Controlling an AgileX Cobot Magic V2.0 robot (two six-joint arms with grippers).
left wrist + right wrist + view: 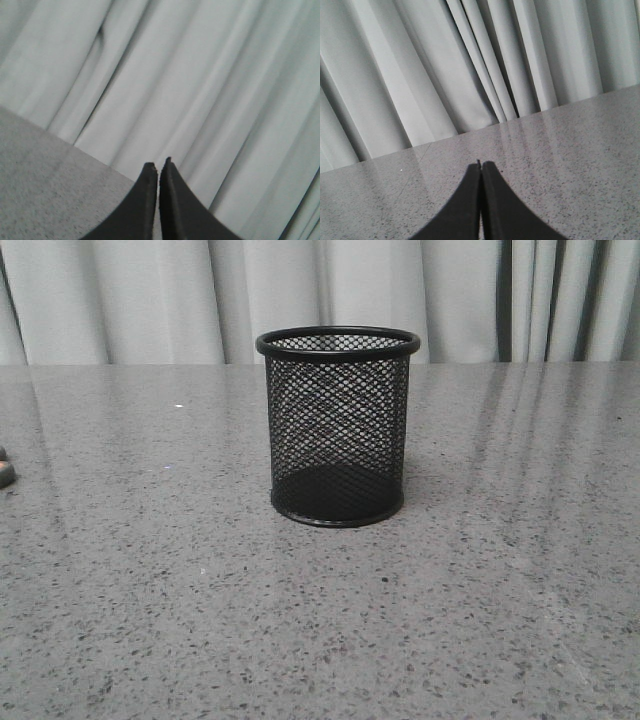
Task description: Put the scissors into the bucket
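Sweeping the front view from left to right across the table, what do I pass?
A small grey object cut off at the left edge, too little showing to identify → bare speckled grey table → the upright black mesh bucket near the middle → more bare table to the right edge.

A small rounded object [5, 472] at the left edge of the front view is cut off by the frame; its kind cannot be told. The bench [480, 620] runs past the left, right and lower edges. Neither arm appears in the front view. In each wrist view, the left pincer [158, 169] and right pincer [481, 166] show only dark fingertips pressed together; the rest is cut off by the lower edge.
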